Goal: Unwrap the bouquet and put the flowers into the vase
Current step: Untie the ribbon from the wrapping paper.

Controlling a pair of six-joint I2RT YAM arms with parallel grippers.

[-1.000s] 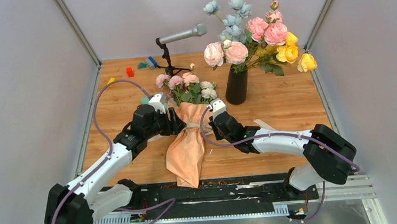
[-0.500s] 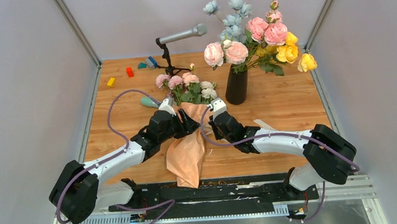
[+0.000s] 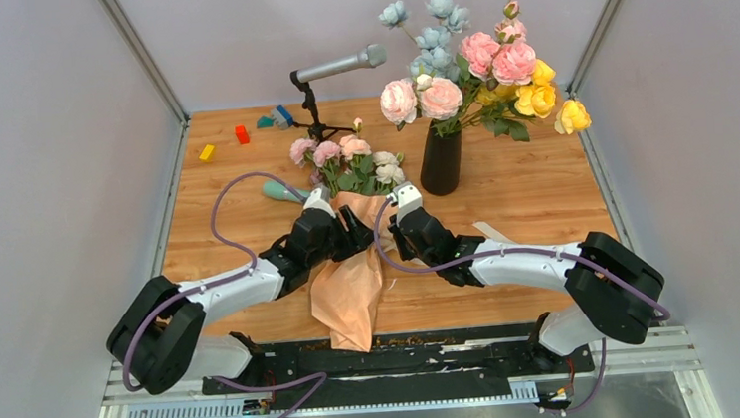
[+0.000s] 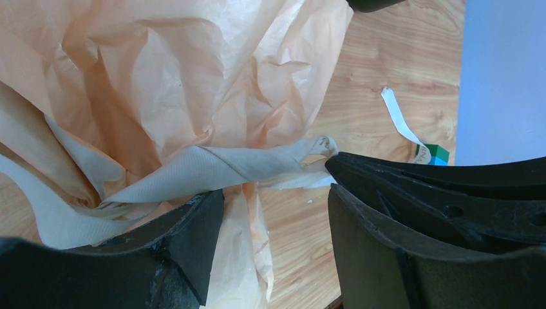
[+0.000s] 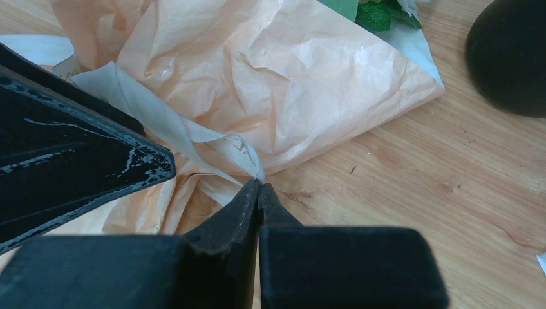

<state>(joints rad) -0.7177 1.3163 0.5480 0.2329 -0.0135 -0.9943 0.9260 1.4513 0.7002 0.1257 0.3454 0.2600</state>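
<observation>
In the centre of the top view the bouquet (image 3: 349, 271) lies on the wooden table (image 3: 524, 187), its flowers (image 3: 347, 161) toward upper centre, just left of the vase (image 3: 440, 161). The right gripper (image 5: 259, 187) is pressed together on the tip of the cream ribbon (image 5: 161, 119); the left gripper (image 4: 273, 187) stands spread around a twisted strand. A pull may slip off that thin tip, or drag the unheld bundle rather than loosen the tie.

Wooden table (image 3: 544, 190), bearing: a paper-wrapped bouquet (image 3: 347, 281) lying at centre front; a black vase (image 3: 440, 162) upright behind it, to the right; a microphone stand (image 3: 317, 123) at the back; a yellow block (image 3: 207, 152) and a red block (image 3: 241, 134) at the back left.
</observation>
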